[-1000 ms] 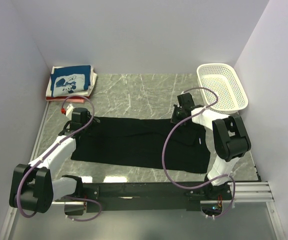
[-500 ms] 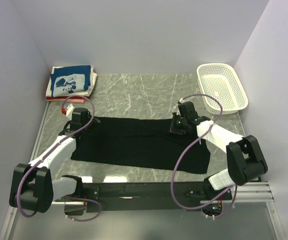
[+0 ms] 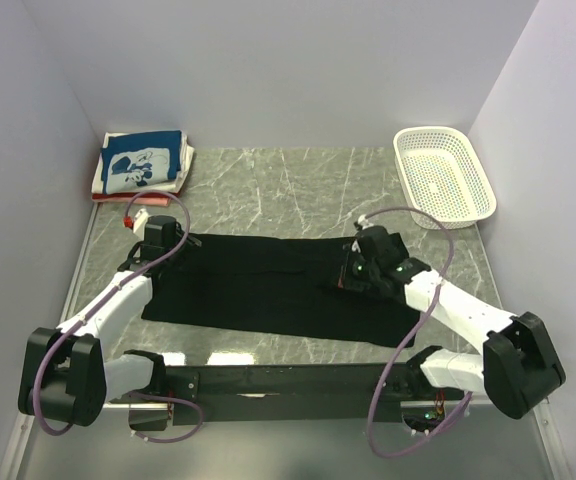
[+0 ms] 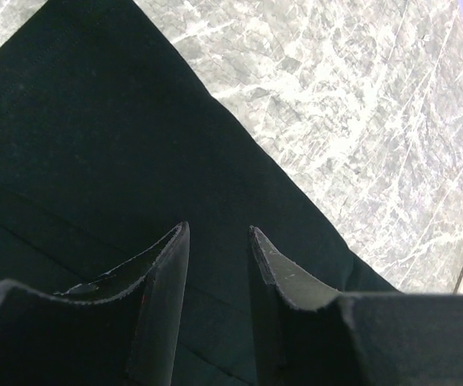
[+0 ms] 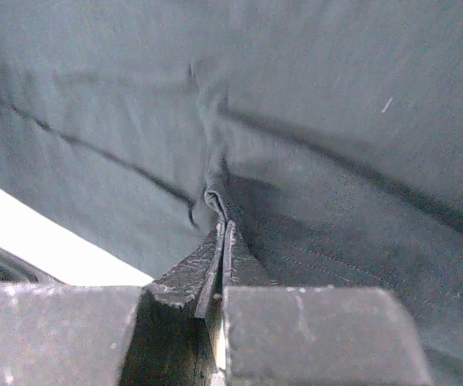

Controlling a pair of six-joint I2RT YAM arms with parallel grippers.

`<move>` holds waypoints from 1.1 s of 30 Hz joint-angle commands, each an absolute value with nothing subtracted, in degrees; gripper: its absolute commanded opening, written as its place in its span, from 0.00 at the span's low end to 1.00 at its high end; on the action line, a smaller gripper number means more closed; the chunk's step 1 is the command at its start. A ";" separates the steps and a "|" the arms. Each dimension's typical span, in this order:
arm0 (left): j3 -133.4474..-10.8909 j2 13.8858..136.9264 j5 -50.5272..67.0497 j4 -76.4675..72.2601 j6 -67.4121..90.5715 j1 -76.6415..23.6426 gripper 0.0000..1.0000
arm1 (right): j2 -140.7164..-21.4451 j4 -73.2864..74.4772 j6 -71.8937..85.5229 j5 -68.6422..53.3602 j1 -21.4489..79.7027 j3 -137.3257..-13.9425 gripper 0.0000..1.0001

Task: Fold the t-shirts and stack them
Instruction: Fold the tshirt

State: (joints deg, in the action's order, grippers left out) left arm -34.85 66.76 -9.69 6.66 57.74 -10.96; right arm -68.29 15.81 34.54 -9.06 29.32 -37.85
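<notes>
Your black t-shirt (image 3: pixel 268 285) lies spread flat across the middle of the desk (image 3: pixel 268 190), its long side running left to right in front of both arms. That puts each end within reach of one arm.

Your right pincer (image 5: pixel 222 232) is closed tight on the shirt. The wrist view shows a small ridge of black cloth pinched between the tips, with creases fanning away from it. From above, that grip sits inside the shirt's right portion, not at its outer edge. I'd judge it is a hold for lifting that part and carrying it over as a fold.

Your left pincer (image 4: pixel 218 235) stands partly open over the left end of the shirt. Nothing shows between its fingers (image 4: pixel 161 297), and the cloth beneath looks smooth and unpulled. It has no hold yet. It seems posted near the shirt's far edge to take that end, or to pin it down while the right side moves.

The folded t-shirts (image 3: pixel 140 163), a blue one with white print on top, sit stacked at the far left corner, well apart from the work, where the black one should probably go. The white basket (image 3: pixel 445 175) stands at the far right.
</notes>
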 commanded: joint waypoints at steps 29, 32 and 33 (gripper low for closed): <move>-45.34 81.89 5.01 -3.43 43.42 -39.62 0.58 | -42.36 31.38 45.88 1.24 18.73 -24.96 0.63; -48.60 86.39 5.97 -3.43 43.07 -44.37 0.58 | -44.28 32.25 46.84 0.88 15.91 -25.05 0.63; -49.82 87.35 6.15 -3.60 43.15 -45.34 0.58 | -44.91 32.69 46.85 1.05 15.30 -25.31 0.63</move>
